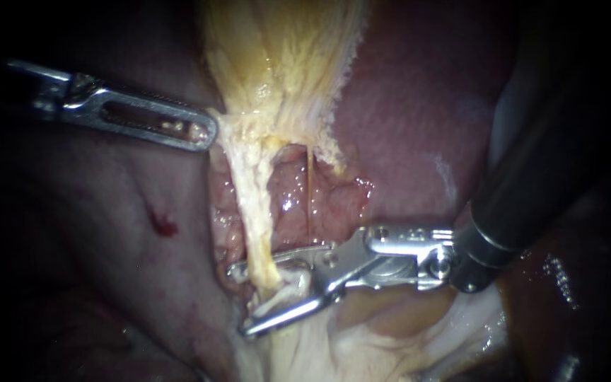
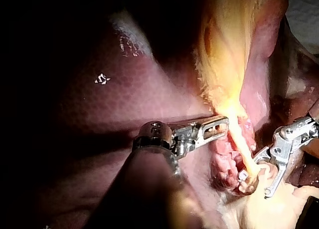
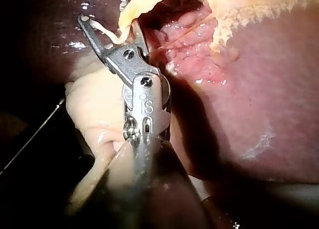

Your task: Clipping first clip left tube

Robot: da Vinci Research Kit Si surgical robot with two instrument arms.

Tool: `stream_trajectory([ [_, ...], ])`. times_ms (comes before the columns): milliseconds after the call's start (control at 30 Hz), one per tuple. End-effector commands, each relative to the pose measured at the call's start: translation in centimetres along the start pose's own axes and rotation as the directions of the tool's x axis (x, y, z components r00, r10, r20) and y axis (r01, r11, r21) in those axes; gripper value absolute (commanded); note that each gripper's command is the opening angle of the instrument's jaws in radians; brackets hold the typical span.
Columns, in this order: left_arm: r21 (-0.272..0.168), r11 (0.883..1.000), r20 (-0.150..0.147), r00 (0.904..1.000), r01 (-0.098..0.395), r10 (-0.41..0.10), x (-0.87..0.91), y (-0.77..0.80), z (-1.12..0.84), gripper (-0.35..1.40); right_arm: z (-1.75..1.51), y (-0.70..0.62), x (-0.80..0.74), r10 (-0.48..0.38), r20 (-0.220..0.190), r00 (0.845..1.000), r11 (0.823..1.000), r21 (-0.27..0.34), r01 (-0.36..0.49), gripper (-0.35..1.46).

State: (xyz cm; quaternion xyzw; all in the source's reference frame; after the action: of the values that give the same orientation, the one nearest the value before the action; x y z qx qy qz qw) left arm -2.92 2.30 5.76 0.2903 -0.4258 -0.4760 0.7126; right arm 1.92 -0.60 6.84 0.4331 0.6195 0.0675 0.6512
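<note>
Two jaws of the right instrument (image 1: 237,300) stand wide apart, and the pale left tube (image 1: 252,205) runs between them, one jaw on each side. Just beside it hangs a thin right tube (image 1: 309,201). Higher up, the left instrument (image 1: 203,131) has its jaws closed on the edge of the yellow gallbladder (image 1: 284,56) — dark red liver (image 1: 419,106) lies behind.
</note>
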Motion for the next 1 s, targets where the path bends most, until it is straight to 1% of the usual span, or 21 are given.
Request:
stream_trajectory([
  [33,0.0,1.0,0.0,1.0,0.0,0.0,0.0,0.01,0.0,-0.35,0.0,-0.02,-0.02,-0.001,0.004,1.0,1.0,0.013,0.001,0.48],
  [167,0.0,1.0,0.0,1.0,0.0,0.0,0.0,0.02,0.0,-0.35,0.03,-0.12,0.01,0.007,0.01,1.0,0.999,0.045,-0.008,0.47],
  [300,0.0,1.0,0.0,1.0,0.0,0.0,0.0,0.02,0.0,-0.35,0.06,-0.15,0.02,0.008,0.013,1.0,0.996,0.087,-0.009,0.46],
  [333,0.0,1.0,0.0,1.0,0.0,0.0,0.0,0.02,0.0,-0.35,0.06,-0.15,0.02,0.007,0.013,1.0,0.996,0.09,-0.008,0.46],
  [800,0.0,1.0,0.0,1.0,0.0,0.0,-0.01,0.02,0.01,-0.35,0.13,-0.05,0.04,0.006,0.005,1.0,0.998,0.058,-0.006,0.44],
  [1000,0.0,1.0,0.0,1.0,0.0,0.0,-0.01,0.02,0.01,-0.35,0.11,-0.04,0.03,0.006,0.005,1.0,0.998,0.057,-0.006,0.41],
])
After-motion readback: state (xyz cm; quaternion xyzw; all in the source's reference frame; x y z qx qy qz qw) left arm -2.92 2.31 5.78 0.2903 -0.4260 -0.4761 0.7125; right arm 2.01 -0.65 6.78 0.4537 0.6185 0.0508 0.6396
